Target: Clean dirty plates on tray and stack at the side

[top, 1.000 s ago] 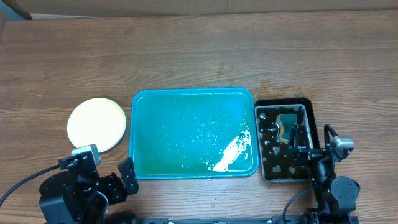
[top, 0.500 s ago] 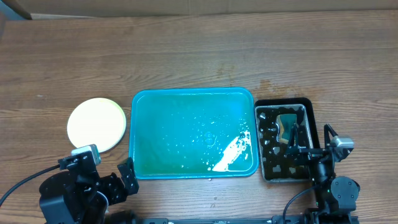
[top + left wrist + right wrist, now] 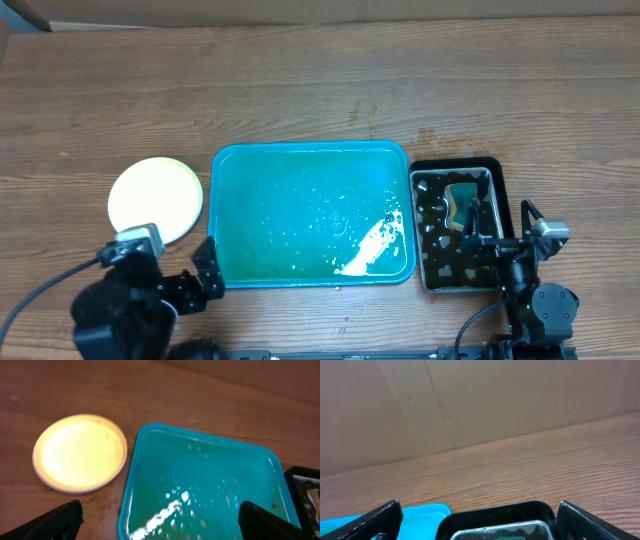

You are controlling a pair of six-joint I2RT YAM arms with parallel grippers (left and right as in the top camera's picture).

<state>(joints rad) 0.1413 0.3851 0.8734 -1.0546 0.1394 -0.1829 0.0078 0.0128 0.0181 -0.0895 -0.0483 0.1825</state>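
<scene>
A wooden worktop (image 3: 300, 90) is seen from overhead, with a brown cardboard wall (image 3: 470, 400) along its far edge. The tray (image 3: 232, 215) – teal-blue, with rounded corners and a raised rim – is placed near the middle of the frame. Its floor is covered with a wet film and scattered droplets, and a bright white glare is caught toward its lower right corner.

To the left of the tray, just beside its rim but apart from it, a round pale yellow-green plate (image 3: 155, 198) is set directly on the worktop. Its surface is seen free of brown smears. Whether other plates are stacked beneath it cannot be told from these views.

Against the right edge of the tray, a black pan (image 3: 505, 205) is placed. Dark water is held in it, and a greenish block (image 3: 460, 198) is seen in its upper half.

The left gripper (image 3: 160, 522) is held raised at the lower left of the overhead frame, below the plate and by the lower left corner of the tray. In the left wrist view its fingers are spread wide – one at each lower corner – and nothing is grasped.

The right gripper (image 3: 480, 525) is positioned at the lower right, over the near part of the black pan. Its fingers are likewise parted widely, and nothing is held between them.
</scene>
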